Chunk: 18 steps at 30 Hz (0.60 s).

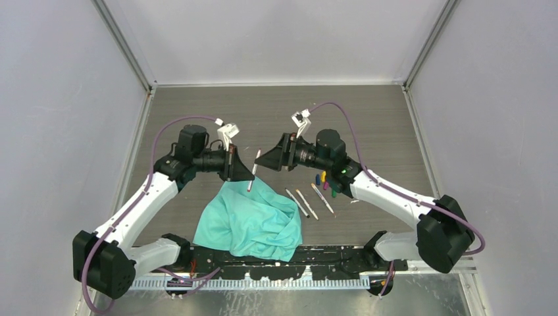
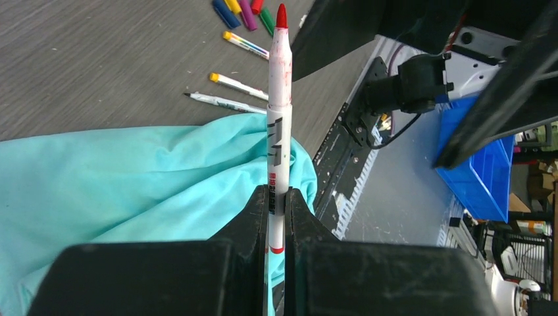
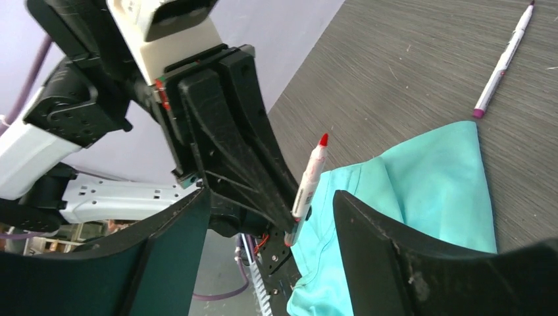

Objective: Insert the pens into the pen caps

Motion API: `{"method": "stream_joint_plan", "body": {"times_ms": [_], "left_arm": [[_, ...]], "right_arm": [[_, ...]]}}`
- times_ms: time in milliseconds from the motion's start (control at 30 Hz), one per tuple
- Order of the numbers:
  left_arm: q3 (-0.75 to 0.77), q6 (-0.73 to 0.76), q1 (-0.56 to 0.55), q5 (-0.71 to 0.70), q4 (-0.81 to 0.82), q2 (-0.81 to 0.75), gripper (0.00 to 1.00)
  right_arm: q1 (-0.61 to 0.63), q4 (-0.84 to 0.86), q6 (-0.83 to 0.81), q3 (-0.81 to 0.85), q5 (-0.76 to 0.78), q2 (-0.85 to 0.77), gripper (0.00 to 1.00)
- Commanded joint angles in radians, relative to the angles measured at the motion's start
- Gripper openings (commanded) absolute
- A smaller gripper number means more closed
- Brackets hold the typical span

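Left gripper (image 2: 278,197) clamps red-tipped pen (image 2: 279,85); teal cloth (image 2: 131,178) lies beneath, pen caps (image 2: 242,12) beyond its tip. Right gripper (image 3: 271,201) faces it, jaws apart.

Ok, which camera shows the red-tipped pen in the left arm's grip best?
The left wrist view: the red-tipped pen runs up the frame's middle, clamped between the left fingers, tip and print sharp. The right wrist view shows it smaller and off-centre. The top external view gives only a thin pale sliver.
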Motion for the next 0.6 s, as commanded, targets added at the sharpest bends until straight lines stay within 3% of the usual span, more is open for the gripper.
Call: {"method": "stream_joint_plan", "body": {"times_ms": [0,133,400,467,567], "left_arm": [[0.005,0.017,-0.015,0.052,0.028,-0.016,0.0],[0.003,0.021,-0.024,0.052,0.024,-0.02,0.0],[0.005,0.028,-0.034,0.05,0.018,-0.021,0.0],[0.005,0.027,-0.036,0.044,0.017,-0.02,0.0],[0.009,0.024,-0.036,0.021,0.011,-0.02,0.0]], "right_arm": [[0.028,0.066,0.003,0.034,0.086,0.028,0.72],[0.036,0.084,0.004,0.038,0.113,0.041,0.64],[0.049,0.098,0.006,0.055,0.101,0.075,0.37],[0.049,0.098,0.007,0.055,0.1,0.078,0.27],[0.052,0.107,0.02,0.049,0.105,0.074,0.02]]}}
